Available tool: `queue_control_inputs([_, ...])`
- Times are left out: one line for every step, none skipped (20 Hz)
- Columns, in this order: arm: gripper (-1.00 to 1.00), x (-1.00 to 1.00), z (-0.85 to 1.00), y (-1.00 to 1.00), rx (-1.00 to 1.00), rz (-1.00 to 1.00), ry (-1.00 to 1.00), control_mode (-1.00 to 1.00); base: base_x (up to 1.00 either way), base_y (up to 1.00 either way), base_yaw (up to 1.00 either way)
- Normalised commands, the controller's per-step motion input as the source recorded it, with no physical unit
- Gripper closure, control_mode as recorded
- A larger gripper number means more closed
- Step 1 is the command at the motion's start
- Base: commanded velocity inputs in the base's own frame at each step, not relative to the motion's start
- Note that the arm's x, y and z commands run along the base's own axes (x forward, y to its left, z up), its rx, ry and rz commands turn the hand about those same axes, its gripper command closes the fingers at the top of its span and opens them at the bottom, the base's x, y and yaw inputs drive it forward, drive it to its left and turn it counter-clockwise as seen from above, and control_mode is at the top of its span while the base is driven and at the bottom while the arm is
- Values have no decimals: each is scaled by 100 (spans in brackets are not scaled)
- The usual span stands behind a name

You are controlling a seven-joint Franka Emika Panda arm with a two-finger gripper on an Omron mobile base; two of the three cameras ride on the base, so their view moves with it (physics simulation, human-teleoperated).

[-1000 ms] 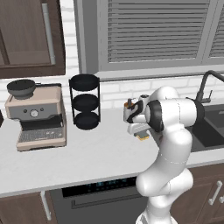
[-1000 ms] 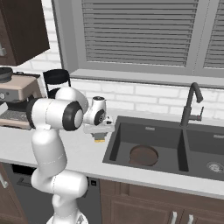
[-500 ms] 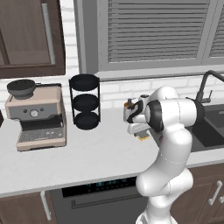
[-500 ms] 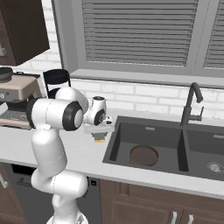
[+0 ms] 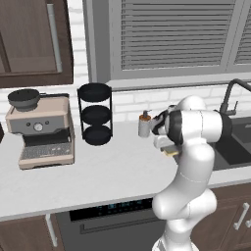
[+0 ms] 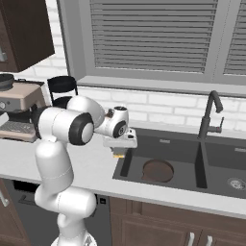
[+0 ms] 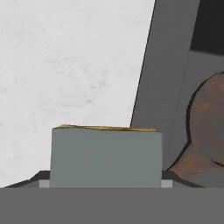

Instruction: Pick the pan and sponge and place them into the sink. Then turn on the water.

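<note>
With the pan (image 6: pixel 157 170) already lying in the sink (image 6: pixel 187 144), the gripper (image 6: pixel 119 153) is clamped on the sponge (image 7: pixel 105 155) above the table (image 6: pixel 62 161) just short of the basin rim, so the carry calls for moving right over the basin and letting go.

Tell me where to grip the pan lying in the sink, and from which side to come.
Grip the pan by its short handle, coming from straight above. It lies flat on the floor of the sink, so its low rim offers little to pinch. First free the gripper, which looks shut on the sponge.
</note>
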Motion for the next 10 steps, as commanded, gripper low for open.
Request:
queue_control_inputs([100, 0, 12, -66, 0, -9, 9, -100, 0, 0, 0])
queue_control_inputs([100, 0, 4, -74, 0, -11, 7, -100, 0, 0, 0])
queue_control_inputs([100, 0, 0, -79, 0, -12, 7, -100, 0, 0, 0])
queue_control_inputs([100, 0, 0, -79, 0, -13, 9, -100, 0, 0, 0])
queue_control_inputs([100, 0, 0, -86, 0, -14, 7, -100, 0, 0, 0])
queue_control_inputs([100, 0, 0, -84, 1, -15, 6, -100, 0, 0, 0])
queue_control_inputs([100, 0, 0, -81, 1, -15, 7, -100, 0, 0, 0])
queue_control_inputs([100, 0, 0, -87, 3, -15, 9, -100, 0, 0, 0])
queue_control_inputs([100, 0, 0, -90, 3, -14, 9, -100, 0, 0, 0])
queue_control_inputs([100, 0, 0, -91, 4, -14, 8, -100, 0, 0, 0])
